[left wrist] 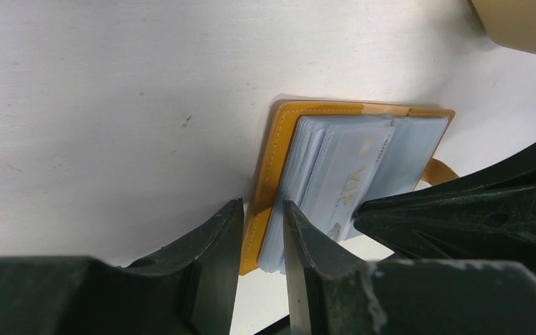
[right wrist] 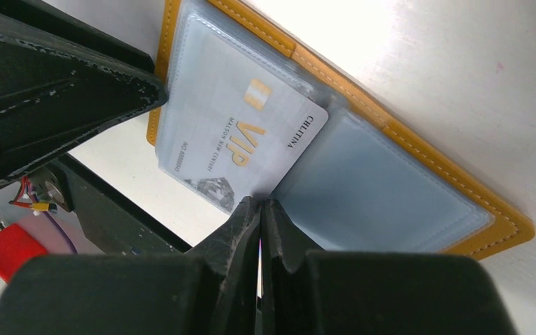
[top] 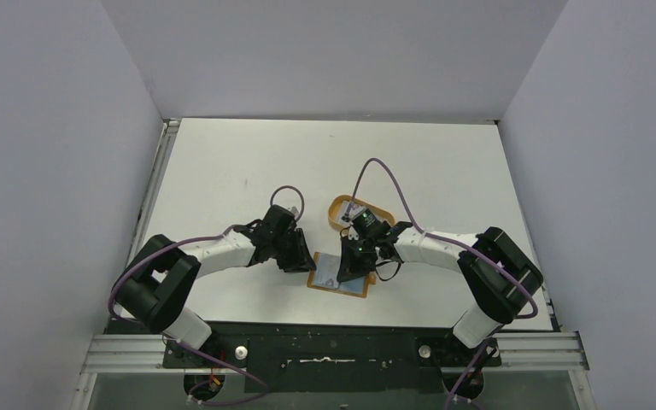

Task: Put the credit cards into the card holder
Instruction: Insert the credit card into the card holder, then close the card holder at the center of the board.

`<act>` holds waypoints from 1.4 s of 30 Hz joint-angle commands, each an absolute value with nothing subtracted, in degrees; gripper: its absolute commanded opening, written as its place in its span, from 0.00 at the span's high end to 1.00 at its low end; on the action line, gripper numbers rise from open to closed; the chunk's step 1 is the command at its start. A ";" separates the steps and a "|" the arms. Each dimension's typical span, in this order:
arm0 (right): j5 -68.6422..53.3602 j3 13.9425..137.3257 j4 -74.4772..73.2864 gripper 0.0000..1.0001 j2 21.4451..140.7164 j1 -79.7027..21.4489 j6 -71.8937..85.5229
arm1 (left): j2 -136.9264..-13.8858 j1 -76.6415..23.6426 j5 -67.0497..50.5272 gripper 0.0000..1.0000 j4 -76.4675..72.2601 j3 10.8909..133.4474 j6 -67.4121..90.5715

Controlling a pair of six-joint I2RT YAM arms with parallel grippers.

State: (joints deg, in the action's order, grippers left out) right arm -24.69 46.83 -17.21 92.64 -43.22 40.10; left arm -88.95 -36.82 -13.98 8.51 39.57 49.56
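Left gripper: jaws narrowly apart, astride the card holder's edge.
Right gripper: jaws closed, we see them pinching the credit card's corner.
Card holder: flat on table, between both grippers.
Credit card: atop the open holder.

The left gripper and right gripper crowd the holder by the table's near edge, tray just behind; far corners lie open.
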 commanded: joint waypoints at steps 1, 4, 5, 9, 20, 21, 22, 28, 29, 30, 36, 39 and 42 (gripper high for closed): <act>-25.27 48.60 -13.16 1.00 93.20 -43.62 41.08 | -91.22 -37.59 -11.34 0.74 10.94 37.52 48.88; -25.62 48.78 -12.43 1.00 93.36 -43.60 41.17 | -91.14 -37.61 -11.28 0.74 10.93 37.52 48.95; -25.74 48.82 -12.21 1.00 93.39 -43.62 41.16 | -91.12 -37.59 -11.31 0.74 10.94 37.52 48.92; -26.35 49.17 -11.35 0.99 93.54 -43.58 41.20 | -91.07 -37.62 -11.32 0.74 11.00 37.61 48.87; -14.48 53.08 -29.14 0.62 77.51 -43.34 33.82 | -82.34 -36.48 -8.09 0.56 17.43 39.11 48.21; -11.76 53.16 -31.35 0.57 75.83 -43.32 33.12 | -81.23 -36.48 -7.70 0.53 18.04 39.33 48.17; -9.17 52.90 -33.23 0.52 74.30 -43.23 32.61 | -79.93 -36.47 -7.33 0.50 18.58 39.44 48.09; -3.13 46.73 -35.00 0.22 71.46 -42.52 35.13 | -73.28 -36.47 -3.94 0.40 18.76 38.14 47.99; -2.85 45.89 -34.43 0.22 71.80 -42.46 35.88 | -72.42 -36.47 -3.32 0.39 18.75 37.80 47.99; -2.70 45.17 -33.48 0.21 72.12 -42.39 36.73 | -71.56 -36.47 -2.74 0.39 18.78 37.53 47.99; -1.85 45.18 -30.64 0.25 76.63 -42.37 38.40 | -69.36 -36.39 -0.97 0.38 20.90 36.96 47.82; -1.27 45.24 -30.79 0.35 78.22 -42.08 38.34 | -69.35 -36.39 -1.12 0.38 21.16 36.54 47.94; -1.54 44.30 -31.24 0.49 78.56 -41.56 38.00 | -69.47 -36.39 -1.47 0.39 20.60 35.93 48.09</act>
State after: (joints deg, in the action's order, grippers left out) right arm -3.68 44.03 -32.82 78.56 -42.33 37.69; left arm -70.65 -36.64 -2.13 20.84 36.56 48.84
